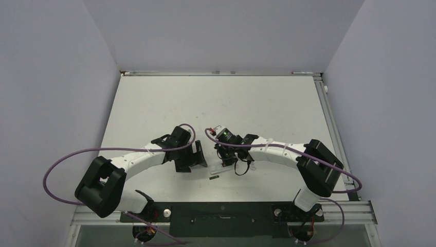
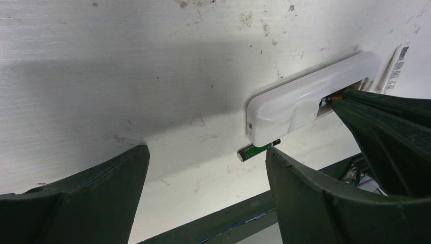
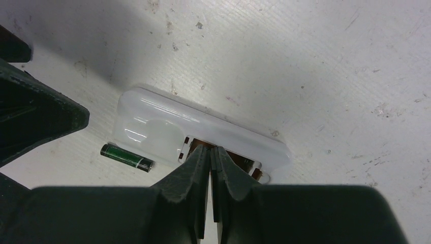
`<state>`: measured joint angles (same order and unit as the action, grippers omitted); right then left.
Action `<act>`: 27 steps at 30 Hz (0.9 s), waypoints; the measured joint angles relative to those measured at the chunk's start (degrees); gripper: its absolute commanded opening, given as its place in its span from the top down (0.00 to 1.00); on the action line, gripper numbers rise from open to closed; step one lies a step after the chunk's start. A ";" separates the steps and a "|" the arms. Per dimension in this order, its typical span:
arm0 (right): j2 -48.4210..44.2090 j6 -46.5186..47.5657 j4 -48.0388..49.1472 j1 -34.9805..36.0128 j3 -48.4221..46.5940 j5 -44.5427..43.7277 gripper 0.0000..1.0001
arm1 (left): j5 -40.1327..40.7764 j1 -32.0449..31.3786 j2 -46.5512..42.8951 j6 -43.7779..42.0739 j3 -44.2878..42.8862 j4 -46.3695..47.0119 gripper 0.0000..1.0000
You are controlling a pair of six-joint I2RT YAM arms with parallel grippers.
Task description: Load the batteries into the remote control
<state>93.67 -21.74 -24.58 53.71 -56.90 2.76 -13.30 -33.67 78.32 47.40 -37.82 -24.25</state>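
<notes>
The white remote control (image 3: 152, 122) lies flat on the table with its dark battery slot (image 3: 244, 157) facing up; it also shows in the left wrist view (image 2: 300, 101) and the top view (image 1: 220, 167). My right gripper (image 3: 211, 148) is shut, and its tips rest in the slot. A dark and orange bit of a battery (image 2: 325, 100) shows in the slot beside those tips. A second dark green battery (image 3: 126, 157) lies loose on the table against the remote's long side, as the left wrist view (image 2: 258, 150) shows too. My left gripper (image 2: 207, 152) is open and empty, just left of the remote.
A white piece with a printed label (image 2: 399, 61) lies just past the remote's far end. The dark base rail (image 1: 221, 212) runs along the table's near edge, with a strip of bare table between it and the loose battery. Walls close in the table at the back and sides.
</notes>
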 measured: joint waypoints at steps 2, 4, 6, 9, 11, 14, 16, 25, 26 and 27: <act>0.15 -0.02 0.22 0.00 0.00 -0.04 0.92 | 0.00 0.00 0.00 0.00 0.00 0.00 0.18; 0.63 0.00 0.44 0.02 0.00 -0.15 0.92 | 0.00 0.00 0.00 0.00 0.00 0.00 0.18; 0.94 -0.02 0.42 0.00 0.00 -0.20 0.92 | 0.00 0.00 0.00 0.00 0.00 0.02 0.18; 0.94 -0.02 0.48 0.00 0.00 -0.20 0.92 | 0.00 0.00 0.00 0.00 0.00 0.02 0.18; 0.94 -0.02 0.48 0.00 0.00 -0.20 0.92 | 0.00 0.00 0.00 0.00 0.00 0.02 0.18; 0.94 -0.02 0.48 0.00 0.02 -0.22 0.92 | 0.00 0.00 0.00 0.00 0.00 0.02 0.18; 0.94 -0.04 0.50 0.00 0.04 -0.24 0.92 | 0.00 0.00 0.00 0.00 0.00 0.02 0.18; 0.68 -0.39 0.50 0.31 0.76 -0.48 0.92 | 0.00 0.00 0.00 0.00 0.00 0.04 0.18; 0.50 -0.44 0.59 0.39 1.01 -0.59 0.92 | 0.00 0.00 0.02 0.00 0.00 0.04 0.18; 0.39 -0.46 0.81 0.42 1.20 -0.74 0.91 | 0.00 0.00 0.02 0.00 0.00 0.04 0.18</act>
<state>94.06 -22.20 -23.77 54.13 -55.70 2.02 -13.30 -33.67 78.35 47.40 -37.82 -24.21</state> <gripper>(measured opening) 0.085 0.821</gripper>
